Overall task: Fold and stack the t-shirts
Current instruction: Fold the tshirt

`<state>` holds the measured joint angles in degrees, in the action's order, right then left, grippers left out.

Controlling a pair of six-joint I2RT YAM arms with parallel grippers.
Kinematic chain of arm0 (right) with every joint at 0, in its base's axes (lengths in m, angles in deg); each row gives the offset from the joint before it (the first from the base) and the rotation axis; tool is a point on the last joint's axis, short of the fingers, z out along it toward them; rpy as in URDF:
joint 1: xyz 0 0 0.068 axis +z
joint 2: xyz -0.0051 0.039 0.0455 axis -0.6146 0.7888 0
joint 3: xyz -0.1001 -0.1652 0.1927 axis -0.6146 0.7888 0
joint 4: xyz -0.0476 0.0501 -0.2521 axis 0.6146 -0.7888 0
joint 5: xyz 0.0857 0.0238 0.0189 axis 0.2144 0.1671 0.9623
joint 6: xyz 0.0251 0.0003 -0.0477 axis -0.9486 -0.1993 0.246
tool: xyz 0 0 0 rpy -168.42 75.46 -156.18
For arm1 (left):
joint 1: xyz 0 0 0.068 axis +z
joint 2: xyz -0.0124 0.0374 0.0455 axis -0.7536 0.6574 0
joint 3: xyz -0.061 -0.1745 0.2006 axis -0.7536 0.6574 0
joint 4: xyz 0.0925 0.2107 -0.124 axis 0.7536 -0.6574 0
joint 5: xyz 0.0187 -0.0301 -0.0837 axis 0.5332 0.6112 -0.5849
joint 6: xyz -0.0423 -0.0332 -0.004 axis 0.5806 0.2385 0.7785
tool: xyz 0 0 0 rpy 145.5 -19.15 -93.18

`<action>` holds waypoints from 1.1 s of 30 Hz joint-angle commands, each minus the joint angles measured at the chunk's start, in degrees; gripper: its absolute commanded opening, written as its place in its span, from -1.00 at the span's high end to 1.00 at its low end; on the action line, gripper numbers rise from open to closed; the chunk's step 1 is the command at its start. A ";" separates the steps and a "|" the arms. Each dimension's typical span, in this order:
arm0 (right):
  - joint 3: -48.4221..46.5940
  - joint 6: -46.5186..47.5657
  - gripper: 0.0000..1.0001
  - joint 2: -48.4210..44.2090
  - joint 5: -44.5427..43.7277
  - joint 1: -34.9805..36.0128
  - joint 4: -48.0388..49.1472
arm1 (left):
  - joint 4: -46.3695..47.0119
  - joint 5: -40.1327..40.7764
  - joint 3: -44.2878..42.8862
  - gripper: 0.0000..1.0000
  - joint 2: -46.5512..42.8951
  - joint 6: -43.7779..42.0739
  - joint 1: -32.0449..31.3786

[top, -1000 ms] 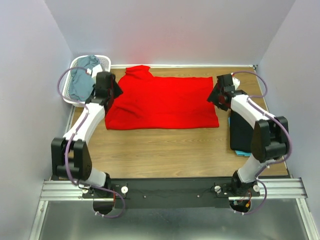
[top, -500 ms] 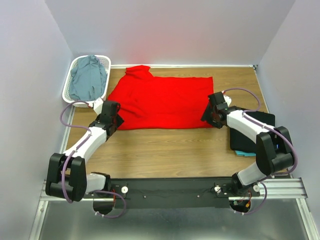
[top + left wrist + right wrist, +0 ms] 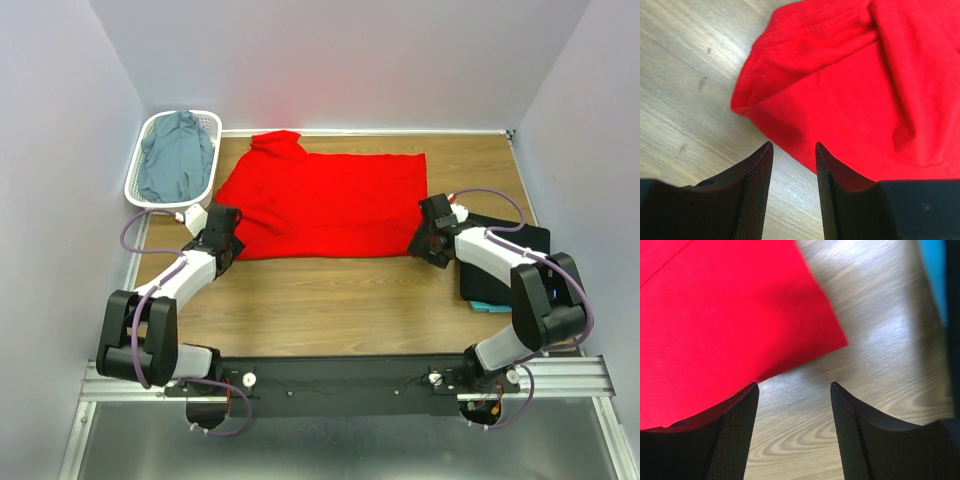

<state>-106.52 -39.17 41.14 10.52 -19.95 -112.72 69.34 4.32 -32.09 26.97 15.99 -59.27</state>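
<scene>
My left gripper (image 3: 793, 150) and right gripper (image 3: 794, 387) hang open and empty at the near corners of the red shirt (image 3: 330, 205), which lies spread flat at the far middle, where a shallow bite could catch only one layer and skew the fold.

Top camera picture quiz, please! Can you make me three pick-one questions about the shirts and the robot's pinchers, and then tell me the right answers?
1. Where is the grey-blue t-shirt?
A. in the white basket
B. on the floor
C. hanging on the wall

2. What colour is the spread-out t-shirt on the table?
A. yellow
B. red
C. white

3. The left gripper is
A. shut on cloth
B. holding a cup
C. open, gripping nothing

Answers: 1 A, it lies bunched inside the basket. 2 B, bright red cloth lies flat on the wood. 3 C, the left wrist view shows a gap between its fingers.
</scene>
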 commanded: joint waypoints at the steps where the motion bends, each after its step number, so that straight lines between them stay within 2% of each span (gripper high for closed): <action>1: -0.41 -0.20 -0.33 -0.21 -3.16 -2.06 -0.18 | 1.81 3.46 0.71 0.04 1.01 0.76 1.84; 9: -2.53 1.21 -0.32 2.87 -4.30 -4.88 -0.09 | 2.95 4.87 0.09 0.01 2.41 -1.27 4.48; 20: -4.46 1.65 -0.29 5.24 -3.69 -4.79 0.35 | 4.97 3.63 0.45 0.05 6.37 -0.48 4.48; 21: -4.29 1.65 -0.12 5.07 -3.95 -4.79 0.44 | 5.06 3.55 0.62 0.08 6.63 -0.39 4.48; 24: -4.11 1.74 0.13 4.98 -4.57 -4.88 0.44 | 5.24 3.20 0.10 0.33 7.42 -0.04 4.57; 25: -4.11 1.74 0.29 4.98 -4.75 -4.88 0.44 | 5.24 2.94 -0.17 0.52 7.60 -0.12 4.57; 27: -4.37 1.83 0.45 5.07 -4.66 -4.79 0.44 | 5.59 2.41 -0.69 0.70 7.60 -0.73 4.48; 28: -4.46 1.91 0.59 5.07 -4.48 -4.88 0.44 | 5.41 1.97 -0.96 0.81 7.51 -1.00 4.57; 29: -4.55 2.00 0.65 5.07 -4.40 -4.79 0.44 | 5.15 1.88 -1.22 1.00 7.34 -1.18 4.57; 33: -3.85 2.53 0.90 3.49 -3.52 -4.88 0.35 | 2.96 2.67 -0.97 1.00 3.57 -1.36 4.57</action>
<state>-109.84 -37.12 45.64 8.01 -24.54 -112.67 73.37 5.59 -32.28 33.70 14.86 -54.97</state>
